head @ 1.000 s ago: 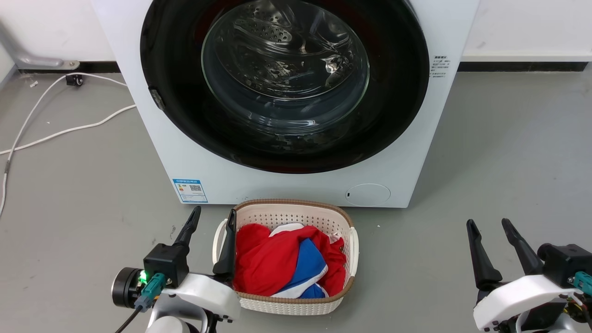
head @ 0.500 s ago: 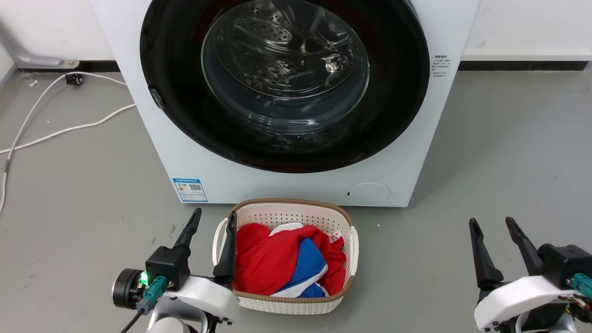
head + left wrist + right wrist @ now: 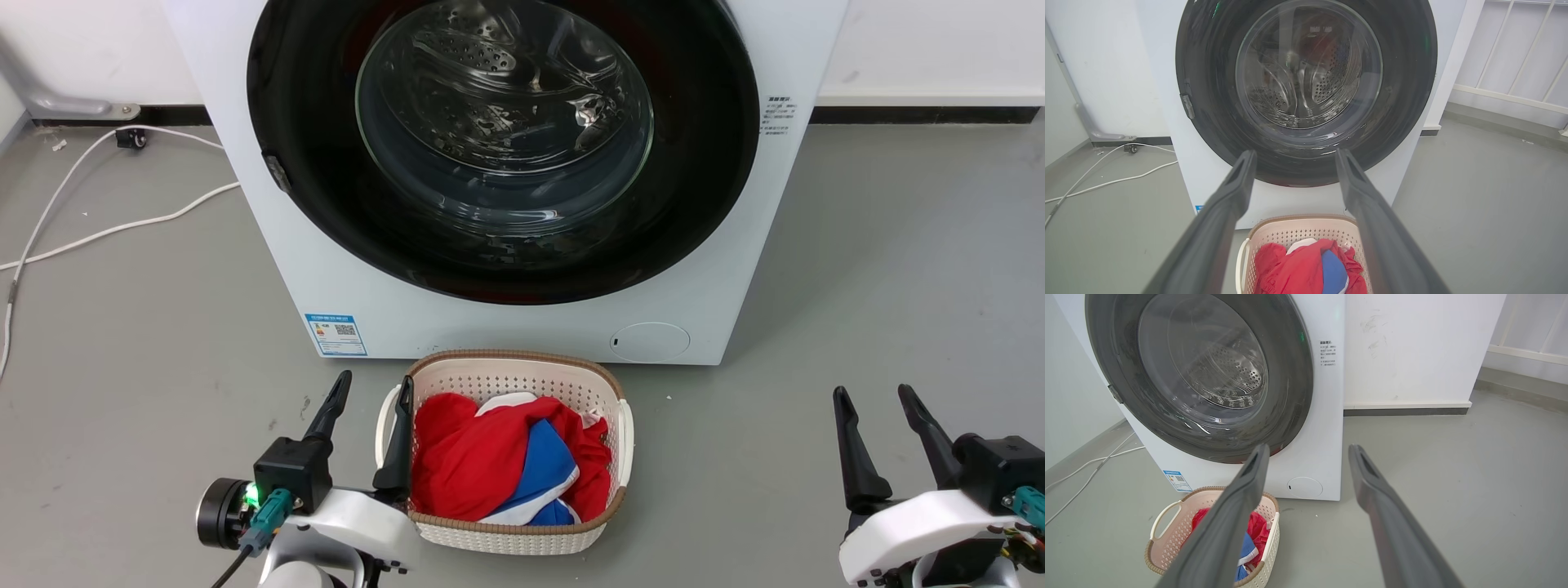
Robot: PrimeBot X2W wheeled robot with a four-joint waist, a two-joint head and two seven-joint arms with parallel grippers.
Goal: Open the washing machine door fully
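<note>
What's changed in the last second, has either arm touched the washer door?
Barely anything. The left gripper eased slightly down the head view and the right gripper slightly rightward, both open and empty. The washing machine door remains shut and untouched; the laundry basket has not moved.

1. Washing machine (image 3: 522, 327), white, fills upper centre; washing machine door (image 3: 504, 122) closed flat against its front.
2. Blue label (image 3: 335, 335) at front's lower left, round filter cover (image 3: 651, 341) at lower right.
3. Cream basket (image 3: 506, 535) at bottom centre, red and blue clothes (image 3: 490, 465) inside.
4. Left gripper (image 3: 375, 377) at lower left, fingers parted, one finger crossing the basket's left handle.
5. Right gripper (image 3: 871, 389) at lower right, fingers parted, over grey floor.
6. White cable (image 3: 98, 233) at left.
</note>
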